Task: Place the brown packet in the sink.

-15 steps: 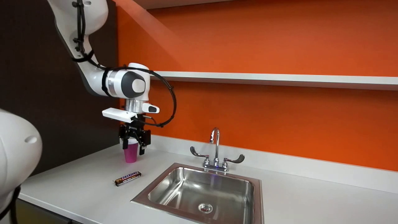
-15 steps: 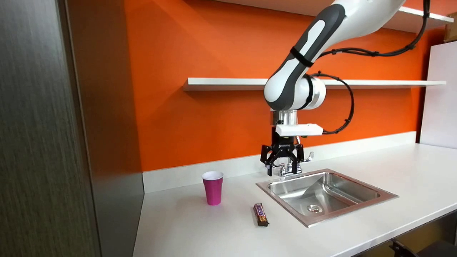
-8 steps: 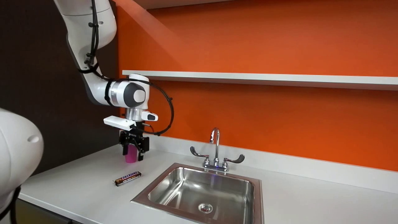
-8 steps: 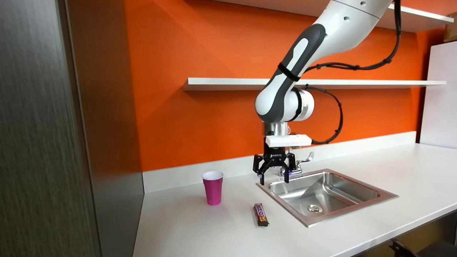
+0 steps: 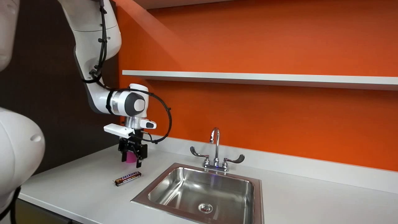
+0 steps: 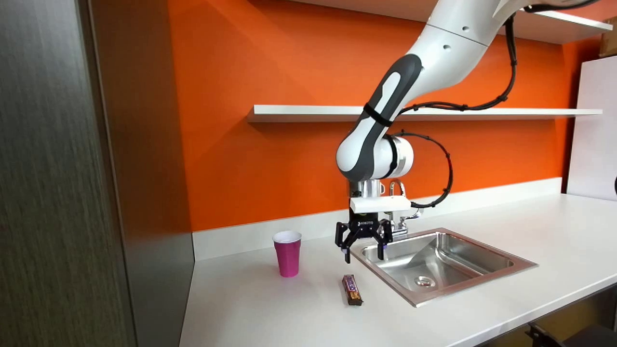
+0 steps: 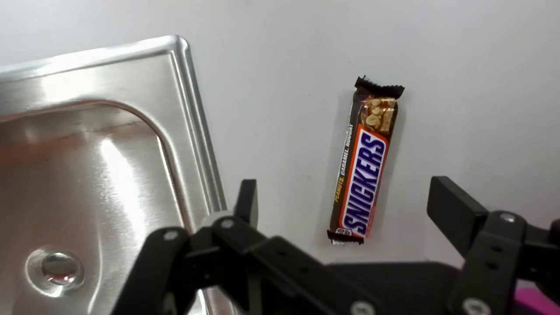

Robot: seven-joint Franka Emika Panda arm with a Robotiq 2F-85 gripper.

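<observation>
- On a smooth white counter (image 6: 270,313): a small, thin brown candy packet (image 7: 363,164), flat, likely easy to pinch from above.
- Beside it: a rectangular shiny steel sink (image 7: 179,131), likely a short trip away.
- Over the counter: a black two-fingered gripper (image 6: 364,255), spread wide, holding nothing, likely set to go around the packet.
- Higher: a white-and-grey arm (image 6: 441,70), bent, then pointing straight down.
- Farther: a pink plastic cup (image 6: 288,255), then an orange wall (image 6: 289,173).
</observation>
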